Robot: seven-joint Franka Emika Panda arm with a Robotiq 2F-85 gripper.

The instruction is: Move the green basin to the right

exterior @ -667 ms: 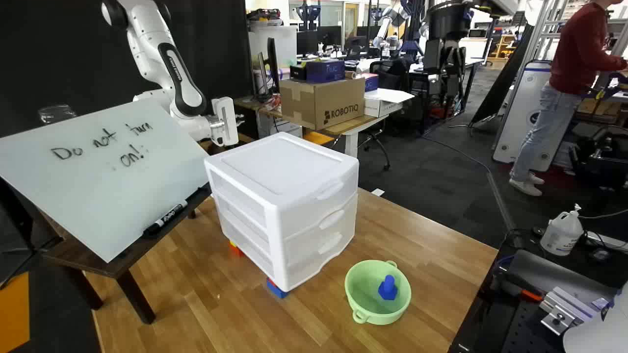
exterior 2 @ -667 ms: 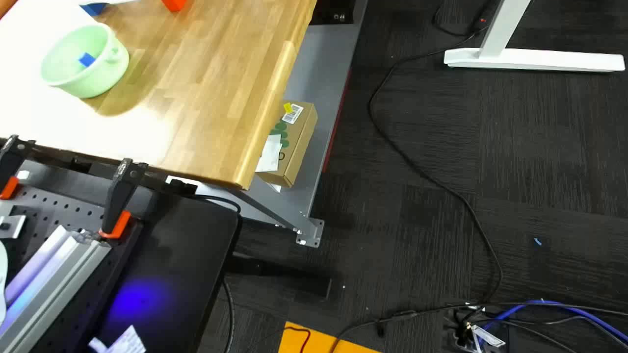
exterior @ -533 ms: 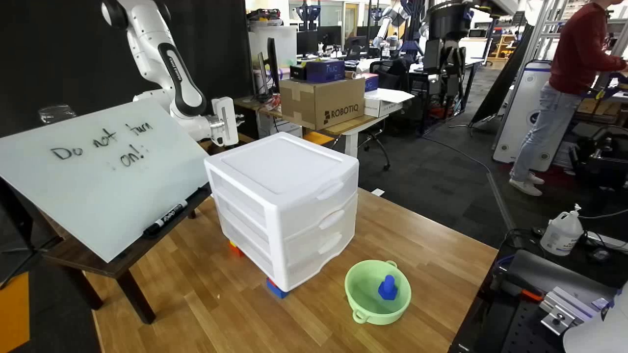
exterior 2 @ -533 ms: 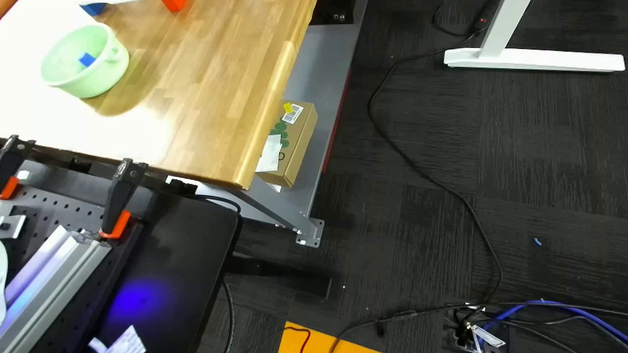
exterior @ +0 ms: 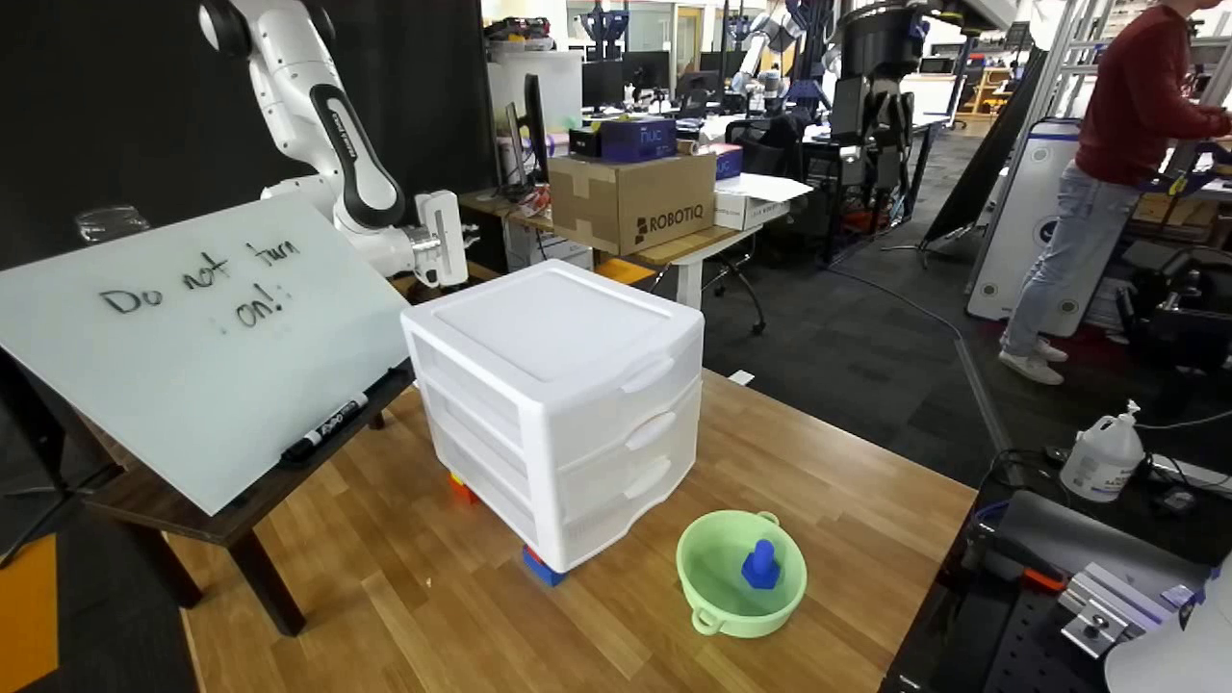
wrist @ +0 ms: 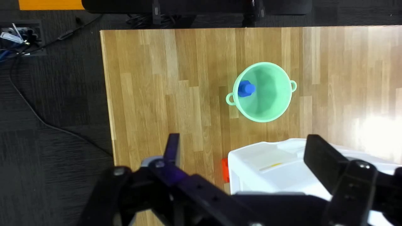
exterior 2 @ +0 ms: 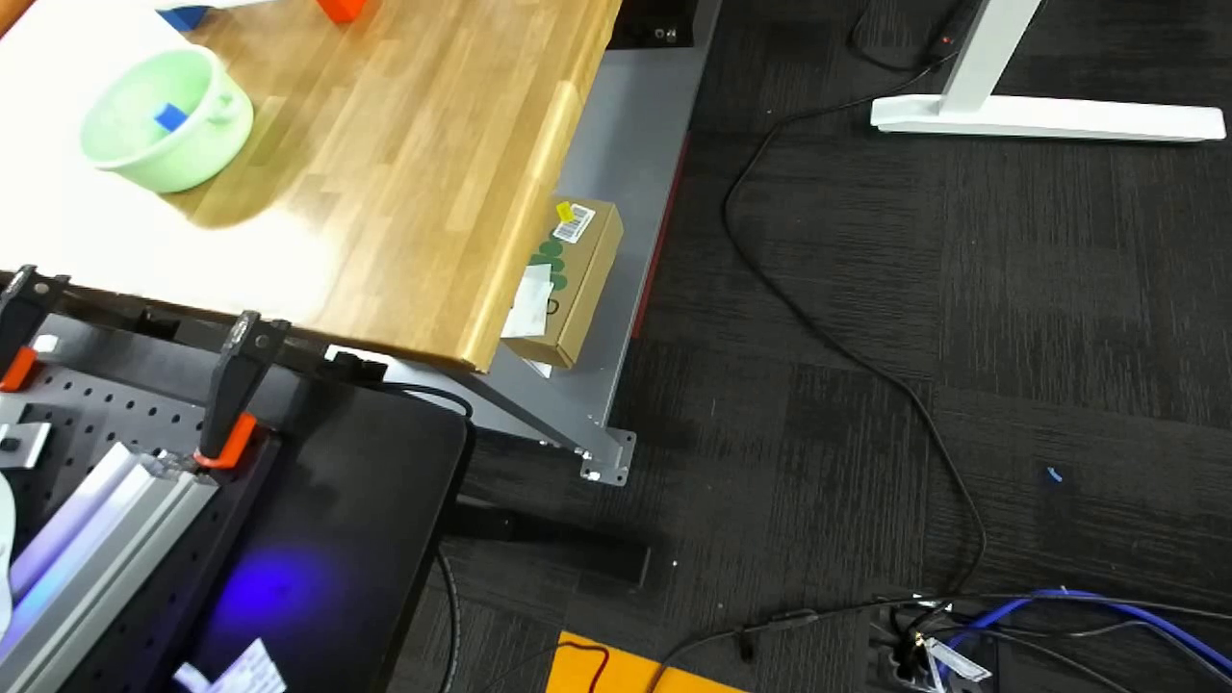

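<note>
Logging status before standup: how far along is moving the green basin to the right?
Done: nothing I can confirm; the green basin stands upright on the wooden table, blue object inside, and no visible mark gives a goal spot.
In hand: nothing; the pincer is open, apart from the basin.
Left: likely the whole job, since the basin is ungripped: grasp it, shift it right, let go.

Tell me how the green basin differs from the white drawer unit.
The green basin is round and open-topped; the white drawer unit is boxy with a flat, closed top. The green basin is far smaller than the white drawer unit. Both stand upright and look like plastic.
</note>
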